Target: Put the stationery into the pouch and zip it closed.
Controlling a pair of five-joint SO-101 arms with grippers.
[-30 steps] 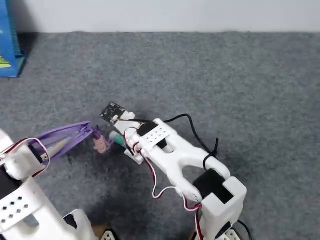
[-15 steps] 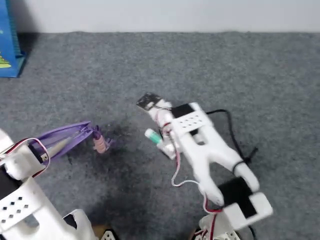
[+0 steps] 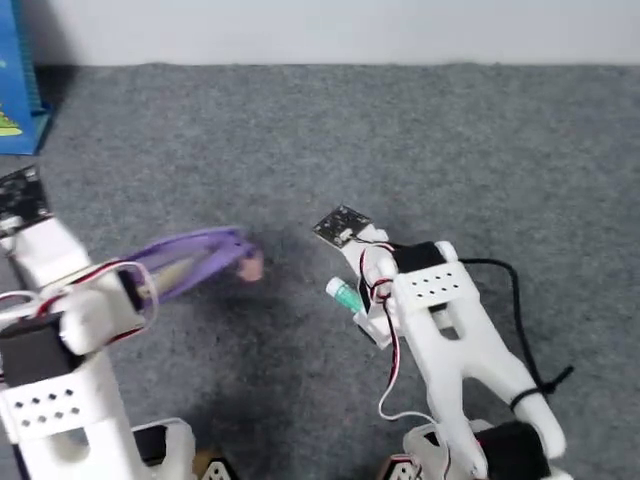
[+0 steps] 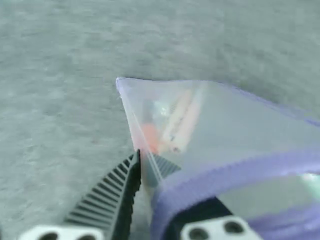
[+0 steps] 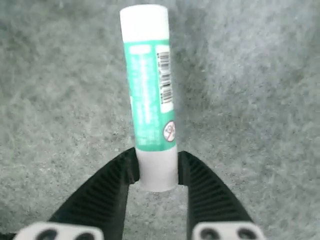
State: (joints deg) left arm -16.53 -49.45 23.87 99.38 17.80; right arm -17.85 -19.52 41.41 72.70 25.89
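Observation:
A purple-edged clear pouch (image 3: 190, 262) hangs at mid-left of the high view, with a pink zipper pull (image 3: 250, 266) at its right tip. My left gripper (image 3: 140, 285) is shut on the pouch's near end. In the left wrist view the pouch (image 4: 210, 135) holds an orange pen and pale sticks (image 4: 172, 125), and the left gripper (image 4: 150, 185) pinches its edge. A green and white glue stick (image 3: 345, 294) is to the right of the pouch, apart from it. My right gripper (image 5: 156, 172) is shut on the glue stick (image 5: 150, 85) at its white end, above the grey carpet.
Grey carpet (image 3: 450, 160) covers the whole work surface. A blue box (image 3: 15, 90) stands at the far left edge, and a white wall (image 3: 330, 30) runs along the back. Open carpet lies between the pouch tip and the glue stick.
The right arm drew back to the right, carrying the glue stick away from the pouch. The left arm moved level and shifted the pouch to the right.

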